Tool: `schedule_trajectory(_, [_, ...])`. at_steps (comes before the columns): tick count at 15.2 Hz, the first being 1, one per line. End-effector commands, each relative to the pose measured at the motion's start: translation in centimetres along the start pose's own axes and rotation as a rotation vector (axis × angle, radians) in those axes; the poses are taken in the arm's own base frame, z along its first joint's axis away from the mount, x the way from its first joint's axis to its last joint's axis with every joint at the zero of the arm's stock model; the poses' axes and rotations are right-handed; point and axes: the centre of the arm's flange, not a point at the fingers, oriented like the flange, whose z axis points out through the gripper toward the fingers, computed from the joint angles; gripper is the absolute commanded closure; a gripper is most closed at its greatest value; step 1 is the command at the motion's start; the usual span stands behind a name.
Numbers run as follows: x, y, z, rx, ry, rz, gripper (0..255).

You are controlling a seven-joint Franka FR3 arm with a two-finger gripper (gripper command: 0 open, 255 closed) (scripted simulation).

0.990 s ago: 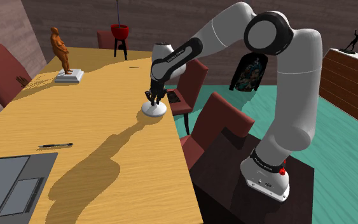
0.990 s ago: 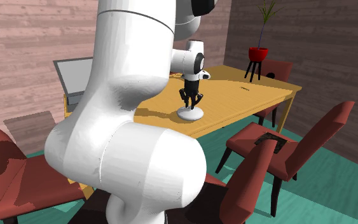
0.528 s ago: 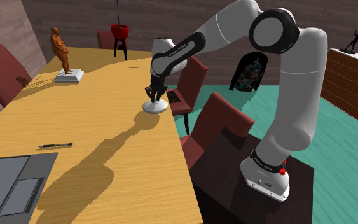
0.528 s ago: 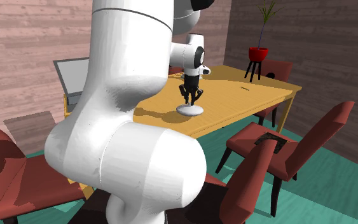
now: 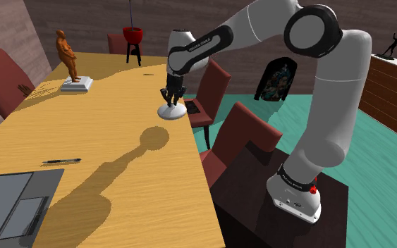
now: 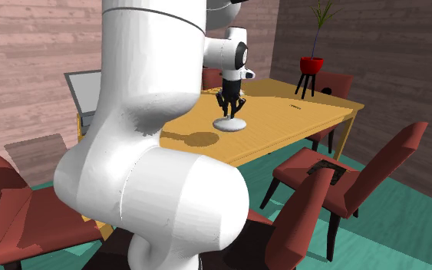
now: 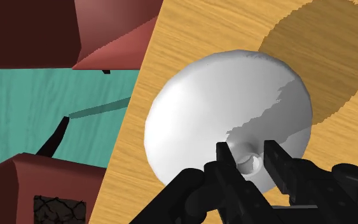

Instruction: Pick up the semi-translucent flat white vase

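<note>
White flat vase (image 7: 215, 102), neck clasped by black gripper (image 7: 248, 156) — hanging above wooden table (image 5: 84, 134), shadow (image 5: 154, 138) apart

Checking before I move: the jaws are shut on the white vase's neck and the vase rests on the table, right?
Not quite. The gripper has its jaws shut on the white vase by the neck, but the vase hangs clear of the table: the shoulder view shows its round shadow lying apart from it.

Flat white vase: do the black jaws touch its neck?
Touching. In the wrist view both jaws clasp the narrow neck of the flat white vase, no gap either side.
</note>
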Motion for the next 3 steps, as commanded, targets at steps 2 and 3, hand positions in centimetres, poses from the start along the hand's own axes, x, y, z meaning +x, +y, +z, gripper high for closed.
schedule_trajectory(2, [-0.03, 0.04, -1.15, 0.000, 0.000, 0.000, 255])
schedule_trajectory(3, [-0.02, 0.04, -1.15, 0.000, 0.000, 0.000, 255])
